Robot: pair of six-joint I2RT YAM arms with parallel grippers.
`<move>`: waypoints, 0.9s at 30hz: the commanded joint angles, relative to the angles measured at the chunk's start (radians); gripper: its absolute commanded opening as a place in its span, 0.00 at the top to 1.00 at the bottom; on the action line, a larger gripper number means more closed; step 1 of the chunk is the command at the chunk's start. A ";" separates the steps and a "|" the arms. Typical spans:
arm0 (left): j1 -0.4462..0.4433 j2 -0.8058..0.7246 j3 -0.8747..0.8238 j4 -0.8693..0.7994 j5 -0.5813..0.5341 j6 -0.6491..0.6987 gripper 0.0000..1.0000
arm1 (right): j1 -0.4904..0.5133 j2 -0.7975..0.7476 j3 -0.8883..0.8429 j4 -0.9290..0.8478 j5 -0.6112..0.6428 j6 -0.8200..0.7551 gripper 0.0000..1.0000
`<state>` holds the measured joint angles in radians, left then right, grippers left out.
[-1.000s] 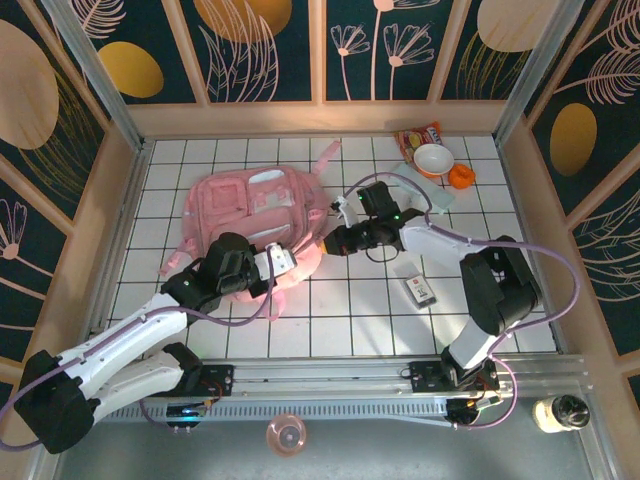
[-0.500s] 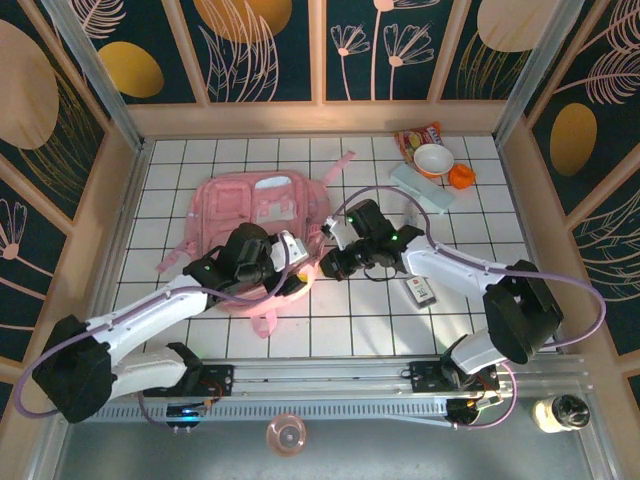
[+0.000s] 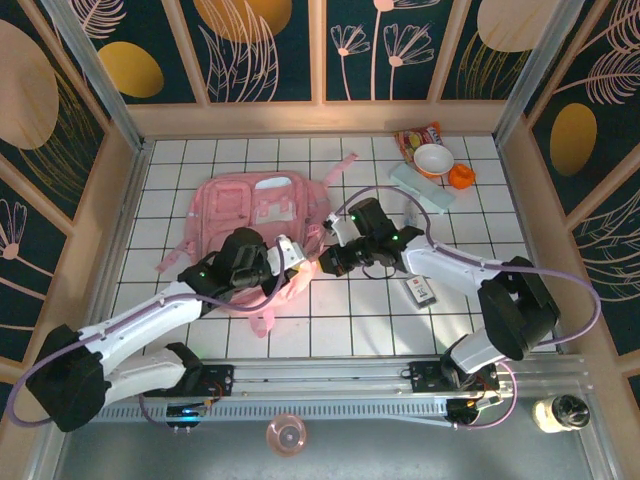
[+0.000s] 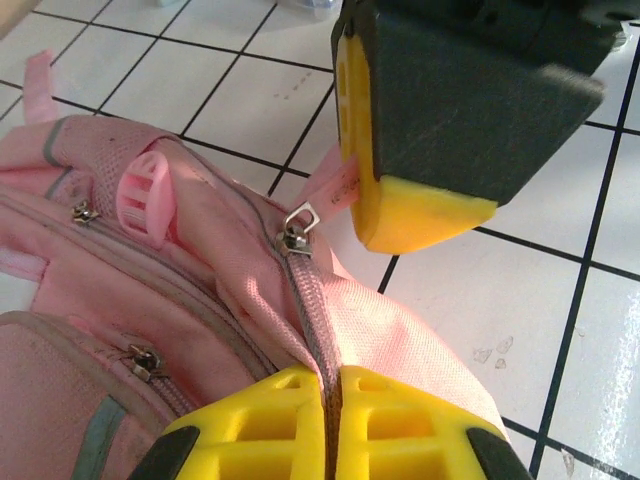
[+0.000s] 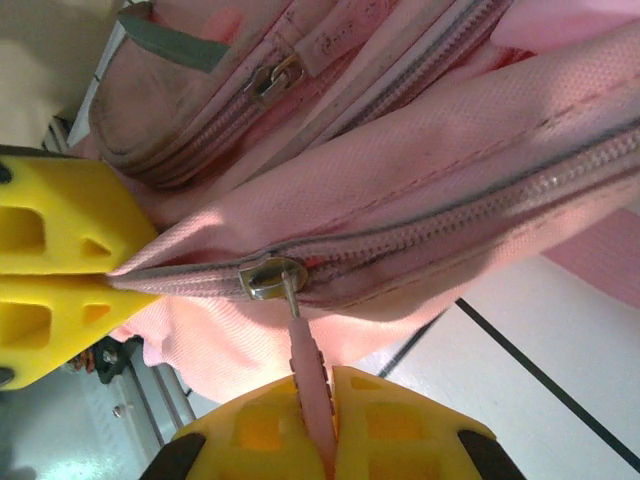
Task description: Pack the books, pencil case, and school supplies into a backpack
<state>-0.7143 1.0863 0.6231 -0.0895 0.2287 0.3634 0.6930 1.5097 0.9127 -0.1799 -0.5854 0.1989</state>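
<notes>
Pinching pink pull tab (image 5: 305,375) of backpack (image 3: 262,205) zipper: right jaws, pressed together on tab, slider (image 5: 268,277) just above. Left jaws pressed together on bag fabric at zipper seam (image 4: 312,325), close beside right jaws. Backpack lies on tiled bench (image 3: 360,315), left of centre. Pencil case (image 3: 420,187) far right, near white bowl (image 3: 433,160). White labelled item (image 3: 420,291) beside right arm.

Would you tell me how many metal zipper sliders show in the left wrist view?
3 sliders on the backpack: the main-zip slider, the left-edge slider, the front-pocket slider lowest. More may be hidden.
</notes>
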 commanded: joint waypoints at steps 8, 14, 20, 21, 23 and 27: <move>0.002 -0.121 -0.025 -0.089 0.022 0.098 1.00 | -0.139 0.121 0.032 0.044 0.248 0.122 1.00; 0.001 -0.099 -0.033 -0.110 -0.084 0.106 1.00 | -0.140 0.118 0.043 0.007 0.247 0.101 1.00; 0.002 -0.070 -0.039 -0.066 -0.058 0.102 1.00 | -0.084 0.052 0.038 -0.024 0.163 0.052 1.00; 0.001 -0.066 -0.039 -0.055 -0.058 0.102 1.00 | -0.061 0.027 0.027 0.000 0.119 0.035 1.00; 0.002 -0.051 -0.040 -0.032 -0.060 0.106 1.00 | -0.004 -0.012 0.027 0.024 0.072 0.017 1.00; 0.002 -0.006 -0.021 0.001 -0.044 0.106 1.00 | 0.096 -0.007 0.085 -0.018 0.006 -0.015 1.00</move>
<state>-0.7090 1.0569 0.5884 -0.0971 0.1562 0.4473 0.7471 1.5265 0.9489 -0.1822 -0.6010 0.2153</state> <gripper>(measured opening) 0.057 0.043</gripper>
